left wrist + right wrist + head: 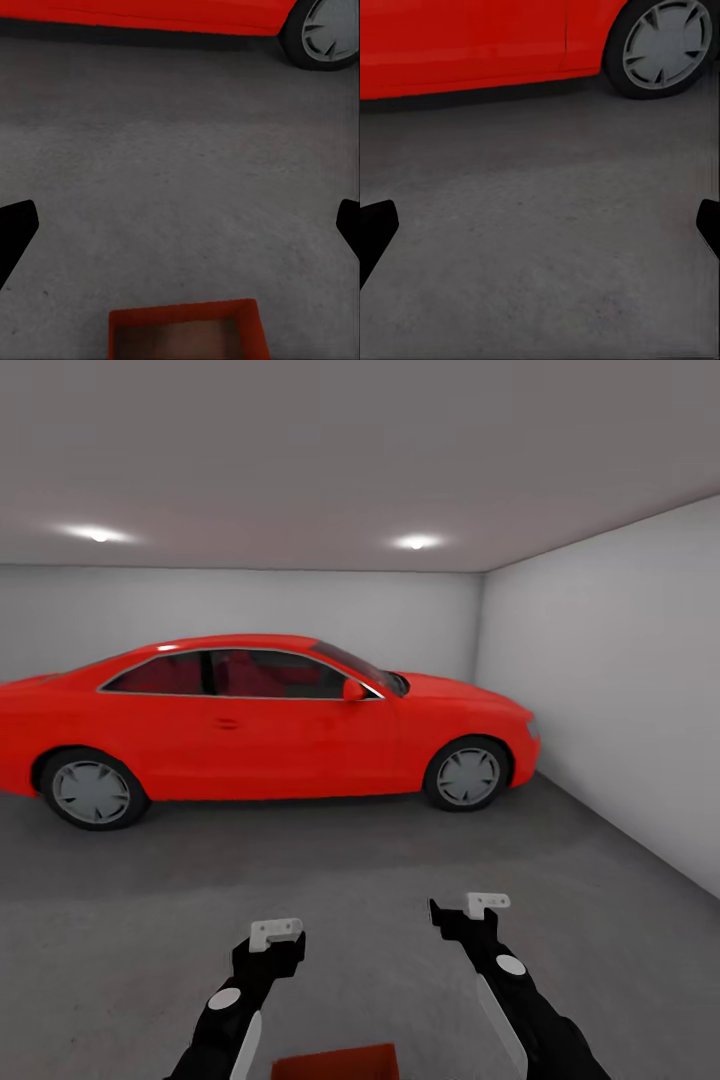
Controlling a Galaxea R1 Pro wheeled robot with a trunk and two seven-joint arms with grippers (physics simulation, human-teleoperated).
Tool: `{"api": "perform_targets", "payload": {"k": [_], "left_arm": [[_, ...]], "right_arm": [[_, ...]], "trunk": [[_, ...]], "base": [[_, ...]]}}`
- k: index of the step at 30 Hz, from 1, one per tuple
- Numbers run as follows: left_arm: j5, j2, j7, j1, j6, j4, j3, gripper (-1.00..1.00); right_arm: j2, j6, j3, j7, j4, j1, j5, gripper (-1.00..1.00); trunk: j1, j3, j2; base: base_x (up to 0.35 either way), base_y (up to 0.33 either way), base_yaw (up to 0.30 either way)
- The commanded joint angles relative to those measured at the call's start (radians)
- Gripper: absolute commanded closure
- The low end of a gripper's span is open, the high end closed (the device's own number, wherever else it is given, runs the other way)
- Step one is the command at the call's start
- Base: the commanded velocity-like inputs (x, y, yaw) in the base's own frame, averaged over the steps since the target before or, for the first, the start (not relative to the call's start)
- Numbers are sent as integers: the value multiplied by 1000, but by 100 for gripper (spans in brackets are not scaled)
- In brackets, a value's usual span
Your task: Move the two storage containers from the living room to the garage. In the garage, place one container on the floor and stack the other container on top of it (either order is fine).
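Observation:
I am in the garage, on its dark grey concrete floor (400, 860). One rust-red open-top storage container (335, 1062) sits on the floor at the near edge of the head view, between my two arms. In the left wrist view this container (186, 330) lies below the gripper and its inside is bare. My left gripper (276, 942) hangs open above and just beyond it, holding nothing. My right gripper (468, 912) is open too, over bare floor (540, 247). Whether a second container lies under this one, I cannot tell.
A red coupe car (250, 720) stands side-on across the room ahead, its front wheel (664, 45) near the right arm's line of sight. A white wall (620, 700) runs along the right. Open floor lies between me and the car.

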Motion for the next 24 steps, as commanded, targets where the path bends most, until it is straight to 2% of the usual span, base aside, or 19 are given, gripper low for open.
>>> {"api": "perform_targets", "payload": {"k": [1, 12, 15, 24], "left_arm": [[-3, 0, 5, 0, 6, -2, -1, -100], [-5, 2, 5, 0, 4, -2, 0, -100], [-5, 0, 6, 0, 5, -2, -2, -100], [-5, 0, 7, 0, 6, -1, -2, -100]], "right_arm": [[-1, 4, 4, -7, -1, 0, -9, -100], [-1, 12, 4, -8, -2, 0, -6, -100], [-10, 13, 4, -9, 0, 0, -5, -100], [-26, 14, 4, -10, 11, 0, -5, -100]], "trunk": [[0, 0, -1], [0, 0, -1], [0, 1, -1], [0, 1, -1]], "base": [[0, 0, -300], [0, 0, -299], [0, -62, -80], [0, -314, -4]]}}
